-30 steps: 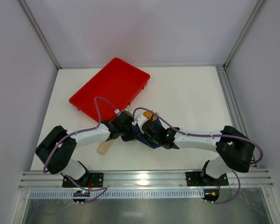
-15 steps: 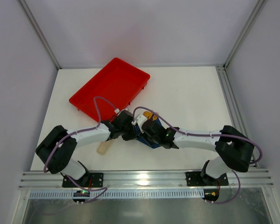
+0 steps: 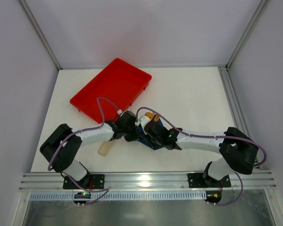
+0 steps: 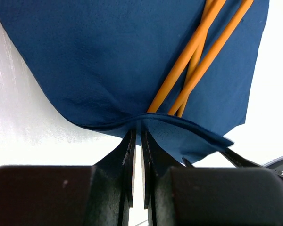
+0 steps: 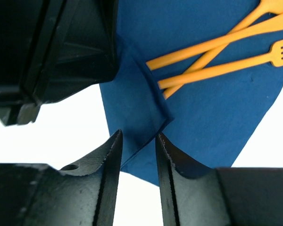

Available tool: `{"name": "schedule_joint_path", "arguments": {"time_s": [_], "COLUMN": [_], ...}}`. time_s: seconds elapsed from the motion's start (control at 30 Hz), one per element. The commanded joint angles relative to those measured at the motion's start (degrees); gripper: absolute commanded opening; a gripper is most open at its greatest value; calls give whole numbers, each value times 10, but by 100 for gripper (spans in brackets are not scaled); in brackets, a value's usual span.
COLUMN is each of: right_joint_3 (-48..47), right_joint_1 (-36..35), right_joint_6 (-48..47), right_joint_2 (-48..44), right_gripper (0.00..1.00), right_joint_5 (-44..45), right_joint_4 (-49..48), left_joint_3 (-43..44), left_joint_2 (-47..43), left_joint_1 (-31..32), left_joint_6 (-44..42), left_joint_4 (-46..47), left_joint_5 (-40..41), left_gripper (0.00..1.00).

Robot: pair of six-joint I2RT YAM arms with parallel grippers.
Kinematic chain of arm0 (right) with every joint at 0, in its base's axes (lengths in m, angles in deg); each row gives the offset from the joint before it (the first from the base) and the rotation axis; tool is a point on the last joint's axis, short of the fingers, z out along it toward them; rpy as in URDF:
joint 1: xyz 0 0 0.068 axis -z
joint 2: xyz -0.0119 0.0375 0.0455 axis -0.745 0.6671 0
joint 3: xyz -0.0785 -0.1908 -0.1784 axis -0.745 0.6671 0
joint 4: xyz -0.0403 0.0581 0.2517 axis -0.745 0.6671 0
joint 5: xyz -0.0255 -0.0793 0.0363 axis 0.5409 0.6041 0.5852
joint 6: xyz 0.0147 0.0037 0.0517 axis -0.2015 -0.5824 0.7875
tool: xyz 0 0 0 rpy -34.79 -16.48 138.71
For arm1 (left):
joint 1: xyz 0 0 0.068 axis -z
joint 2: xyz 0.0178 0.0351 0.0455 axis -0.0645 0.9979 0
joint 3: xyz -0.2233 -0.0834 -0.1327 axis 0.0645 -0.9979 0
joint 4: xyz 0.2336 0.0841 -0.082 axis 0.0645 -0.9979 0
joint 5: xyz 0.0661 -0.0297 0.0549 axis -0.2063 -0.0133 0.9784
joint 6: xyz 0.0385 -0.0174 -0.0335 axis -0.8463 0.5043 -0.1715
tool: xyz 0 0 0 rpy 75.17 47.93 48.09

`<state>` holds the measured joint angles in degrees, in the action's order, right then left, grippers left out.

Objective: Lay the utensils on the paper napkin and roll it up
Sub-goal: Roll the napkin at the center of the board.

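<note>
Cables and black gripper housings are covering most of the thin navy-blue paper napkin (image 4: 99,61) in the overhead view, where only patches of blue and two orange utensil heads are showing around the grippers. Slim orange plastic utensils (image 4: 186,52) are lying crossed on that sheet, their ends running out of the left wrist picture. A short-tined fork (image 5: 282,48) is being cut off at the right wrist picture's edge. The left gripper (image 4: 137,136) is pinching the napkin's lifted, softly creased edge between nearly closed fingers. The right gripper (image 5: 137,141) is standing with fingers parted over a folded corner of the matte paper. A glossy red rectangular plastic tray (image 3: 111,89) is sitting further back on the white table (image 3: 193,94), and a pale beige flat strip (image 3: 104,149) is lying beside the left arm.
</note>
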<state>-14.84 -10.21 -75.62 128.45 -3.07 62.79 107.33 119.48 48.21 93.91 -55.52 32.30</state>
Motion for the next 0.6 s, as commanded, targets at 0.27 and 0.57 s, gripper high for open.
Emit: {"name": "schedule_joint_path", "arguments": {"time_s": [0.27, 0.57], "right_joint_3": [-35, -33], "right_joint_1": [5, 11], "right_joint_6": [61, 71], "right_joint_2": [-76, -31], "right_gripper": [28, 16], "right_joint_5": [-6, -54], "right_joint_4": [11, -38], "left_joint_3": [20, 18], "left_joint_2": [7, 6], "left_joint_1": [6, 6], "left_joint_6": [-4, 1], "left_joint_4": [14, 10], "left_joint_5": [0, 0], "left_gripper": [12, 12]}}
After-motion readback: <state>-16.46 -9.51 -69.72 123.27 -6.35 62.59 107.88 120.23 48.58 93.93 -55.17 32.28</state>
